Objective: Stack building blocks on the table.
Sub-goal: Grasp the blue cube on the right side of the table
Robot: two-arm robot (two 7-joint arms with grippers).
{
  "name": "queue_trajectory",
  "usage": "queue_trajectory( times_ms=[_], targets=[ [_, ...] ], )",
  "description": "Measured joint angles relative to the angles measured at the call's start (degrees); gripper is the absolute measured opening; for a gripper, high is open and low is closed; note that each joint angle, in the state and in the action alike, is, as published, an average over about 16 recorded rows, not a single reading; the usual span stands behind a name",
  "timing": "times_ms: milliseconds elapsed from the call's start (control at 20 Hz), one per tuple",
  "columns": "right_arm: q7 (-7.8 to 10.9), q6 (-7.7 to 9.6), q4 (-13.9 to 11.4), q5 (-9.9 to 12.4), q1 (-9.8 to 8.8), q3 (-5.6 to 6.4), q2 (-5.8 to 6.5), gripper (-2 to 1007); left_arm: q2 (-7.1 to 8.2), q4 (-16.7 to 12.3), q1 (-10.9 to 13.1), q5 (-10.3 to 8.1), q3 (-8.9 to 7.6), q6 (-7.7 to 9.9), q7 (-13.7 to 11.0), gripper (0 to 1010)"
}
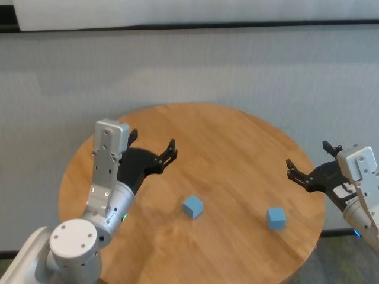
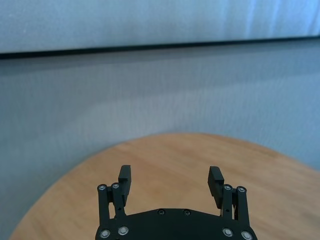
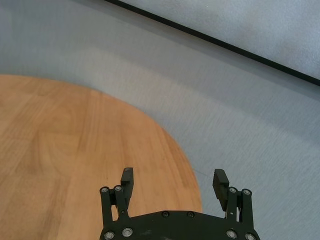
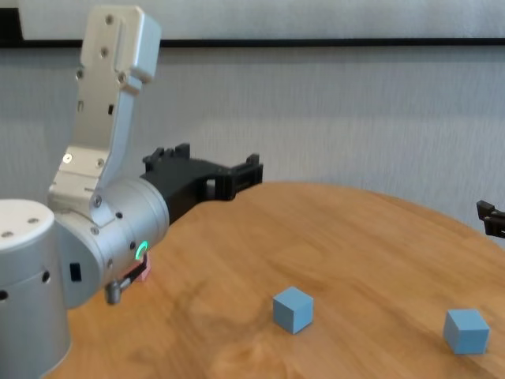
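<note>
1. Left gripper (image 1: 153, 149) hangs over the left part of the desk (image 1: 237, 142), fingers spread wide, nothing between them
2. Right gripper (image 1: 308, 167) sits at the right edge of the desk, fingers likewise spread wide and empty
3. Two light blue blocks lie flat on the near half of the desk, well apart: one near the centre (image 1: 192, 206), the other nearer the right edge (image 1: 275, 218)
4. A sliver of pink (image 4: 144, 271) shows behind the left arm's elbow in the chest view; likely the third block, mostly hidden, cannot confirm
5. No block rests on another yet; stacking looks not yet begun
6. Step in hand, as I judge it: reaching for a first block. The centre block sits turned a little askew to the desk's near edge, so the fingers should be lined up with two flat faces, not corners
7. Come down from above with the block centred between the fingers, then close. Small light cubes will likely skid if nudged from one side
8. Blocks look matte, sharp-edged, equal in size, plain faces; should stack well if set down square
</note>
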Motion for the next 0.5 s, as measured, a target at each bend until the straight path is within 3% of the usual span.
queue_trajectory(
  times_ms=[500],
  targets=[
    [0.00,0.00,0.00,0.00,0.00,0.00,0.00,1005,-1.20,-0.47,0.97,2.54,-1.96,1.26,2.55,1000]
  ],
)
